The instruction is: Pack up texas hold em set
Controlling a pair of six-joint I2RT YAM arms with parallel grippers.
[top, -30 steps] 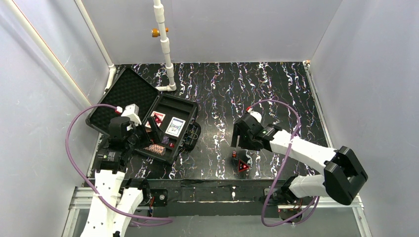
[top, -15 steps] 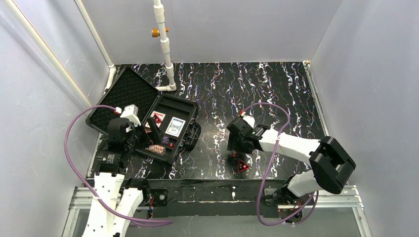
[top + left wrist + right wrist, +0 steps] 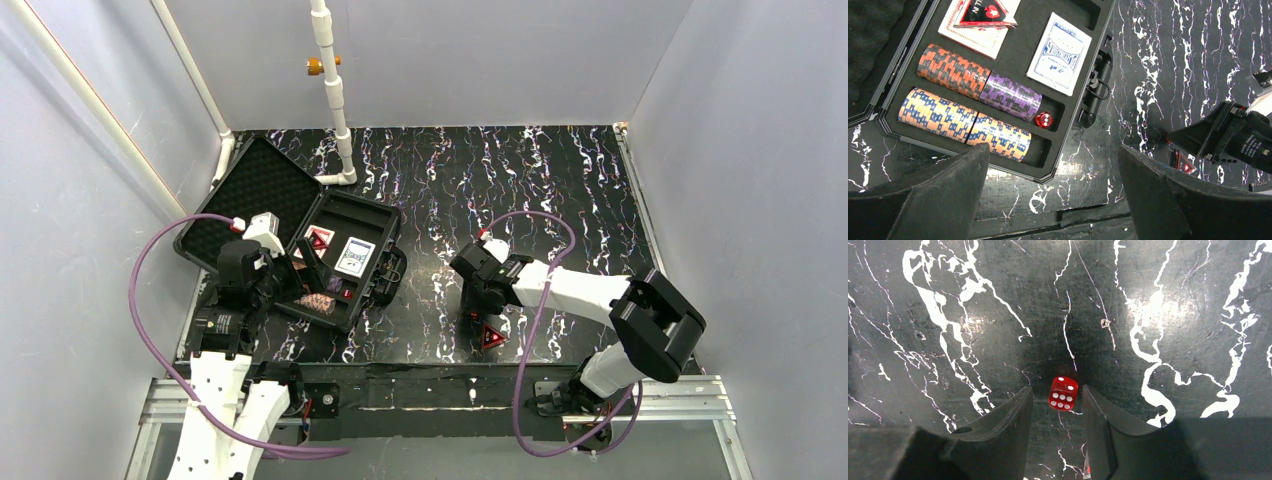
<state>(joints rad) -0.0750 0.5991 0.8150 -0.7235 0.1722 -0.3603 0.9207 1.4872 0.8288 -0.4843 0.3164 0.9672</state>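
Red die (image 3: pixel 1063 393) lies on the marbled table (image 3: pixel 1173 340), right of the open case (image 3: pixel 1045 172). Your right gripper (image 3: pixel 1057 392) straddles it, fingers (image 3: pixel 1013 415) unclenched either side, ready to pinch. Your left gripper (image 3: pixel 1053 149) hangs released over the case.

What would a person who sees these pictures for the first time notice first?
Probably the open black case at the left of the marbled table, its foam tray holding rows of colourful chip stacks and card decks. Then the right gripper, low over the table, its fingers on either side of a small red die, with slim gaps showing. A red triangle lies just nearer the arms' bases.
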